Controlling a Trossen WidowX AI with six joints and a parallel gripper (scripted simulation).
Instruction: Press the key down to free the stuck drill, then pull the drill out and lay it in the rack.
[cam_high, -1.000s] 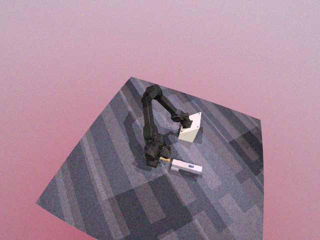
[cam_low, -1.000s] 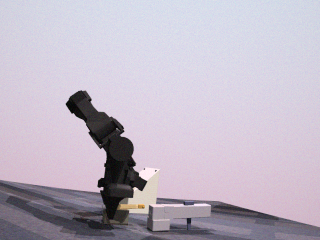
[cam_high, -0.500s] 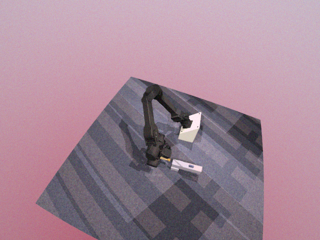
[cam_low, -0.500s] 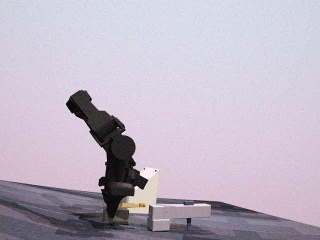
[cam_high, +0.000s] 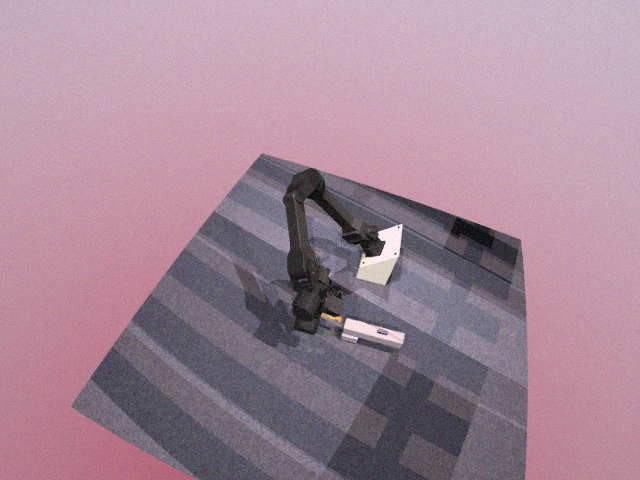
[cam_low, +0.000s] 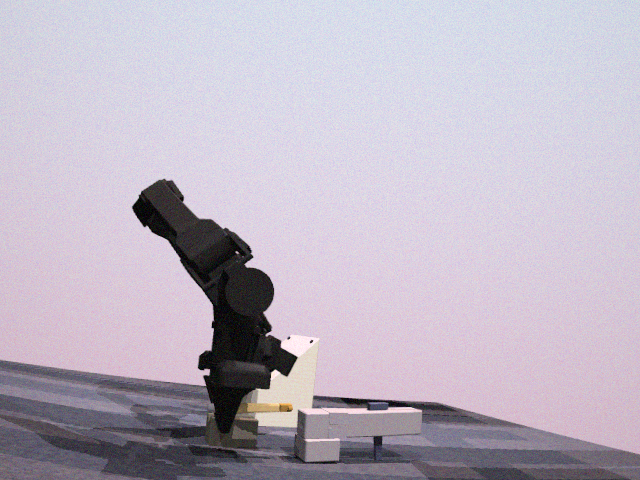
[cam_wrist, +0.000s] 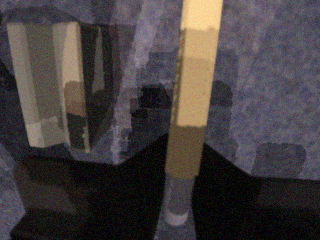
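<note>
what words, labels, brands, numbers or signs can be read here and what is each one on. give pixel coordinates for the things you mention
None can be read in any view.
Pale pink-white bar with a blue block on top (cam_high: 361, 328) (cam_low: 356, 422): no lettering visible.
Cream wedge-shaped stand with a slanted face (cam_high: 378, 272) (cam_low: 305, 384): only small dark dots, not characters.
Slim yellow-orange rod (cam_high: 331, 317) (cam_low: 263, 407) (cam_wrist: 195, 85): no legible marking.
</note>
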